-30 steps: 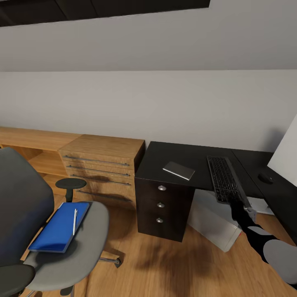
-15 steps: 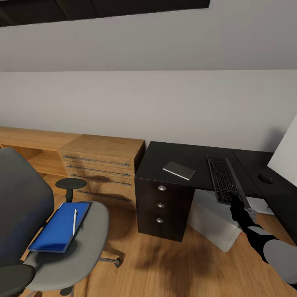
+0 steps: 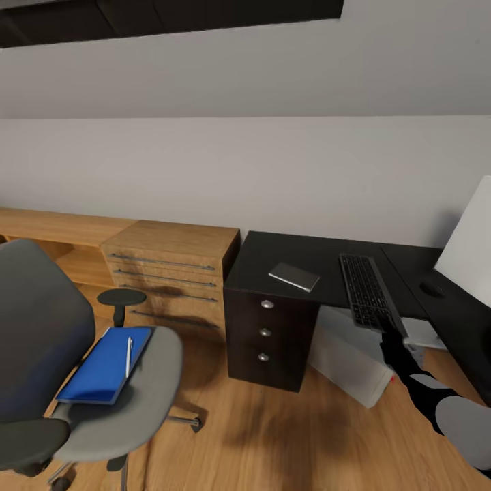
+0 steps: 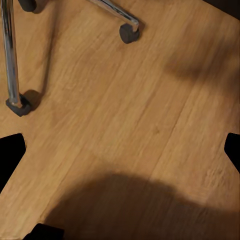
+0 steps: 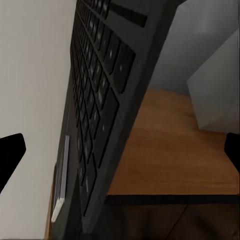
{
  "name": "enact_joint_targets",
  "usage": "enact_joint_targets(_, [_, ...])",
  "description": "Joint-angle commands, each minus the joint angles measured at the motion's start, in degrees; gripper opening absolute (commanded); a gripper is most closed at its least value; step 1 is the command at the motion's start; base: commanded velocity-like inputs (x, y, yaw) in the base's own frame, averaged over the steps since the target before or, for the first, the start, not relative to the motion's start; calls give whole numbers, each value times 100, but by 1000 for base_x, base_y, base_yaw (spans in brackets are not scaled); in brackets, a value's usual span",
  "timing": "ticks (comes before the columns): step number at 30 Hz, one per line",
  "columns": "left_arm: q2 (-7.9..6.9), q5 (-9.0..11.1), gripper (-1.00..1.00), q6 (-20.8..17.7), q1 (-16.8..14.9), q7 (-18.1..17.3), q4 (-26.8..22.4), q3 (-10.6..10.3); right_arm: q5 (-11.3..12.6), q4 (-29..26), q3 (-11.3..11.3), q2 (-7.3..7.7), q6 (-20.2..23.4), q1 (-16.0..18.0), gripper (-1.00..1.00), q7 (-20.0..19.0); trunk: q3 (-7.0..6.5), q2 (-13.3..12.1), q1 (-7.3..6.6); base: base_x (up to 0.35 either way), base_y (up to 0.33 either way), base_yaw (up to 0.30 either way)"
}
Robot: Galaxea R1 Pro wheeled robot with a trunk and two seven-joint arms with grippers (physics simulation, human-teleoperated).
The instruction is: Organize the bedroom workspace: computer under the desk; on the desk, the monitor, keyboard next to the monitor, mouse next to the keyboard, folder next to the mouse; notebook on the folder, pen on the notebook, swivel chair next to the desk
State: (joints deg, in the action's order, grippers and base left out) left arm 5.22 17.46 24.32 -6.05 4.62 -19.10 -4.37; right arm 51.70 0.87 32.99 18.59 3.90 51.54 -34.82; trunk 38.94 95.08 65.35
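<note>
The black desk (image 3: 273, 254) carries the dark grey notebook (image 3: 294, 277), the keyboard (image 3: 367, 290) and the mouse (image 3: 431, 289). The keyboard's near end juts over the desk's front edge. My right gripper (image 3: 394, 341) is just below that end, open; in its wrist view the keyboard (image 5: 100, 105) looms close ahead of the spread fingers (image 5: 11, 152). The monitor (image 3: 470, 245) shows as a pale panel at the right edge. Under the desk lies the grey computer (image 3: 351, 358). On the swivel chair (image 3: 143, 402) the blue folder (image 3: 102, 366) has the white pen (image 3: 128, 356) on it. My left gripper (image 4: 120, 155) hangs open over the floor.
A light wooden drawer unit (image 3: 170, 273) and a low shelf (image 3: 54, 235) stand against the wall left of the desk. The chair's chrome legs and casters (image 4: 129, 33) are close to the left gripper. Wooden floor (image 3: 273, 443) lies between chair and desk.
The whole head view has shifted a little, so the camera moved. The right gripper stays at the keyboard's near end. Nothing was taken hold of or let go.
</note>
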Motion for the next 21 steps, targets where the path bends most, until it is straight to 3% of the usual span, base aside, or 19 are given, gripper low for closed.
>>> enact_joint_targets(1, [-3,21,100,21,-3,48,2,-47,59,9,-8,2,41,5,100,-25,5,3,-4,-289,0,0])
enact_joint_targets(21, [-3,19,100,22,-4,48,2,-47,46,9,-12,-42,41,5,100,-31,5,3,-4,-307,0,0])
